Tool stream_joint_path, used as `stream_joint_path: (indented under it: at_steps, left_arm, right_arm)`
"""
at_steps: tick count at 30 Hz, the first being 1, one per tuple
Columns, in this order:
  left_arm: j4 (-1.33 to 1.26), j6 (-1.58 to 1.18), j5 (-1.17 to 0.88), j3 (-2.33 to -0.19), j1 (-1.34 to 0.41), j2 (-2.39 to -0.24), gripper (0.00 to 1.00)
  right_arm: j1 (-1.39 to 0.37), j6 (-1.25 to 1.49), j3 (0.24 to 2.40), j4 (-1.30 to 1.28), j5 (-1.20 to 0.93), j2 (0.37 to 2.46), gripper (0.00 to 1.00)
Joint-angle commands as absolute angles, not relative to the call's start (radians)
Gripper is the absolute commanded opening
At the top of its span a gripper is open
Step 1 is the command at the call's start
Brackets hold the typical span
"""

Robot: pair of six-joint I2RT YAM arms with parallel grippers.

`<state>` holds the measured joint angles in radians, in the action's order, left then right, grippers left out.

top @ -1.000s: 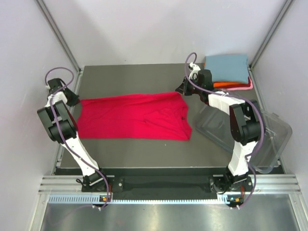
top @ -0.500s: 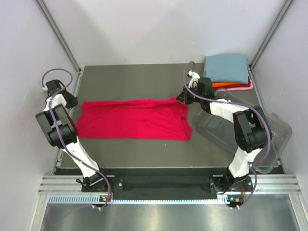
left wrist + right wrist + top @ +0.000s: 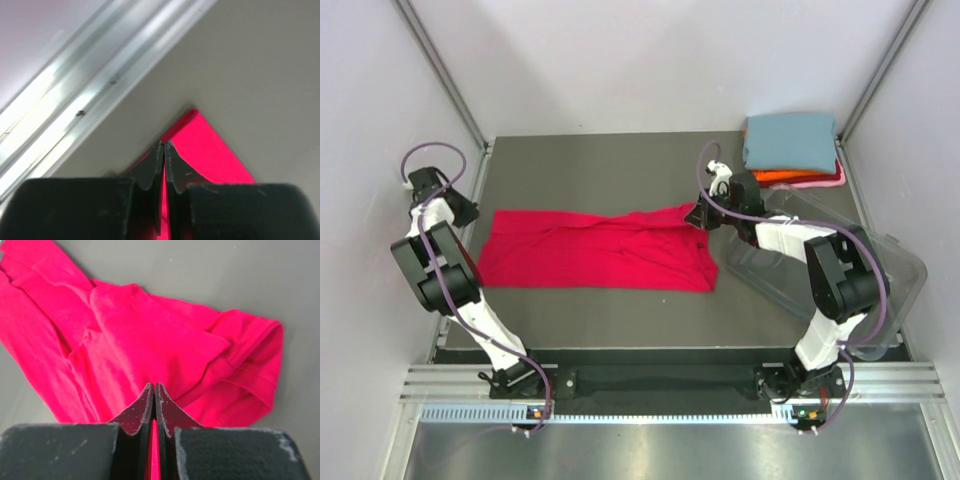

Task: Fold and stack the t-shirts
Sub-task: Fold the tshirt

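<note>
The crimson red t-shirt point(image 3: 595, 250) lies stretched across the dark table. My left gripper point(image 3: 470, 212) is shut and empty above its far left corner point(image 3: 205, 150) near the table's left rail. My right gripper point(image 3: 698, 215) is shut on its far right corner, with red cloth point(image 3: 150, 335) bunched in front of the jaws. The held corner is drawn toward the near side. A folded stack sits at the back right: the dusty blue-grey t-shirt point(image 3: 790, 140) on top, the orange t-shirt point(image 3: 788, 176) under it, the pale pink t-shirt point(image 3: 820, 183) at the bottom.
A clear plastic tub point(image 3: 840, 275) lies on its side at the right edge, next to my right arm. An aluminium rail point(image 3: 75, 90) runs along the table's left edge. White walls enclose the table.
My right gripper has moved toward the near side with the shirt's far edge in it. The left end of the far edge now lies on the table, and the shirt looks about as wide as before.
</note>
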<state>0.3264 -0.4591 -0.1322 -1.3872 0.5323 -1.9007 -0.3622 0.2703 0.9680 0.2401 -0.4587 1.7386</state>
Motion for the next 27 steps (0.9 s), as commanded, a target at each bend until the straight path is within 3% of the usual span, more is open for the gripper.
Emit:
stream_joint_path:
  at_steps: [1, 3, 6, 27]
  left_arm:
    - [0.324, -0.430, -0.282, -1.376, 0.543, -1.876, 0.13]
    - [0.327, -0.422, -0.310, -1.367, 0.543, -1.884, 0.24]
    - [0.301, -0.449, -0.336, -1.336, 0.551, -1.882, 0.32]
    - [0.163, -0.637, -0.199, -1.195, 0.549, -1.898, 0.37]
  right_arm:
    - [-0.380, 0.259, 0.968, 0.293, -0.485, 1.704, 0.00]
    - [-0.383, 0.264, 0.974, 0.295, -0.488, 1.703, 0.00]
    - [-0.391, 0.267, 0.986, 0.295, -0.489, 1.704, 0.00]
    - [-0.393, 0.256, 0.989, 0.293, -0.495, 1.683, 0.00]
